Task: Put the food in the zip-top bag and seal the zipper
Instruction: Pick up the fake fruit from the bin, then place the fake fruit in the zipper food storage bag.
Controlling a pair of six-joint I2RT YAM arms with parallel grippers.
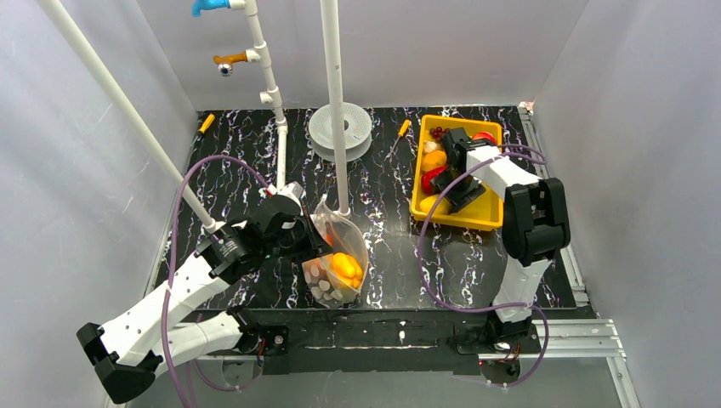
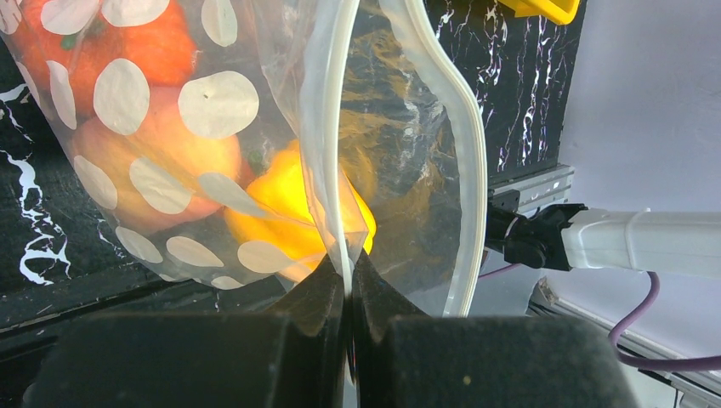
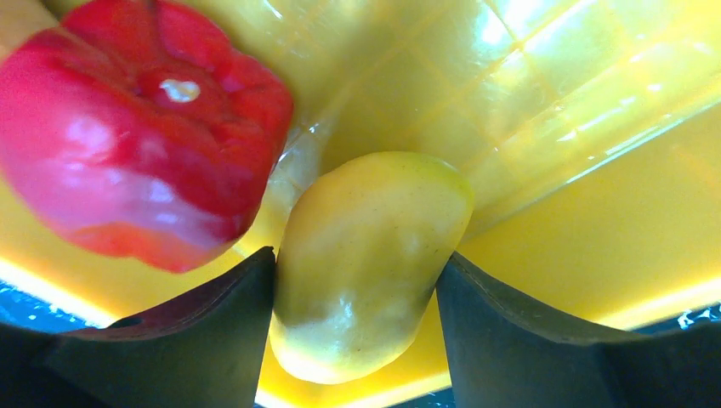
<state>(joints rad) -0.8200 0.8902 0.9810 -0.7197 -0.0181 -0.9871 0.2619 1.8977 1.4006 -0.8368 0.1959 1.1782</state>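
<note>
We find the left claw (image 2: 349, 274) pinched shut on one lip of the zipper (image 2: 327, 127), holding the dotted bag (image 1: 332, 285) agape at 7 o'clock for loading, with orange and yellow food (image 2: 170, 161) inside. At 2 o'clock, in the tray (image 1: 463, 219), the right claw (image 3: 357, 280) clasps a glossy yellow fruit (image 3: 366, 255) beside a red pepper (image 3: 136, 136).

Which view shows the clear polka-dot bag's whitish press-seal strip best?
Left wrist: the whitish press-seal strip loops large and open, one lip pinched by the left gripper. Top external shows it tiny; right wrist, not at all.
</note>
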